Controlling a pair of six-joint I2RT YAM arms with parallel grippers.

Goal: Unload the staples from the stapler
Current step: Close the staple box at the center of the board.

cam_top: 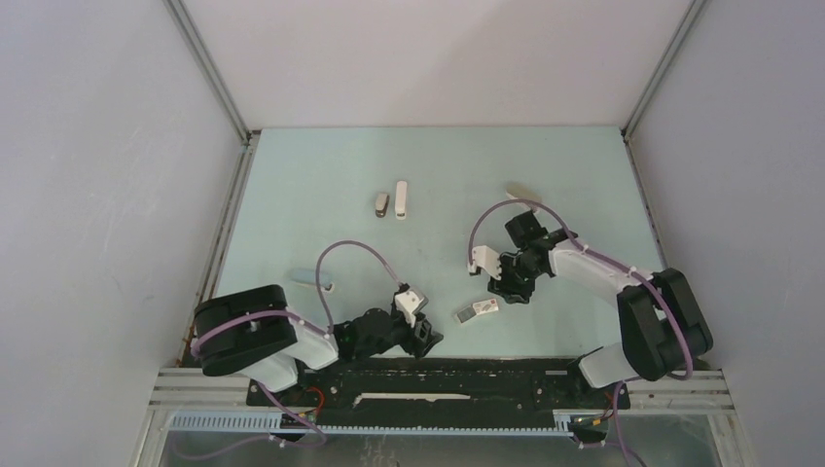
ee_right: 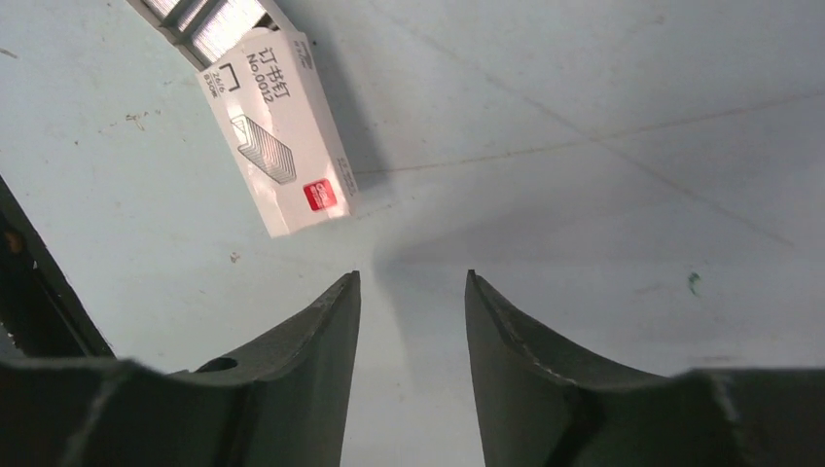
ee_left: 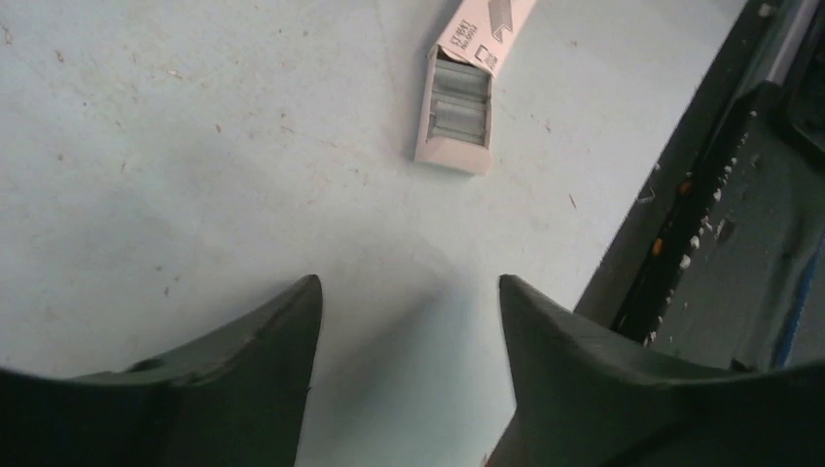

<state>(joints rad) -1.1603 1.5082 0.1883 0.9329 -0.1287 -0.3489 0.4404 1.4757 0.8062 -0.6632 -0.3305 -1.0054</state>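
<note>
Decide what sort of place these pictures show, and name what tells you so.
Probably a robot test cell in a lab: plain grey panel walls in metal framing enclose a pale green tabletop, two black-and-white robot arms are bolted at its near edge, and small staplers are laid out.

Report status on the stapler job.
Left gripper and right gripper open, empty. Stapler at far side beside slim white stapler, out of both grips. Open staple box lies between the grippers.
</note>
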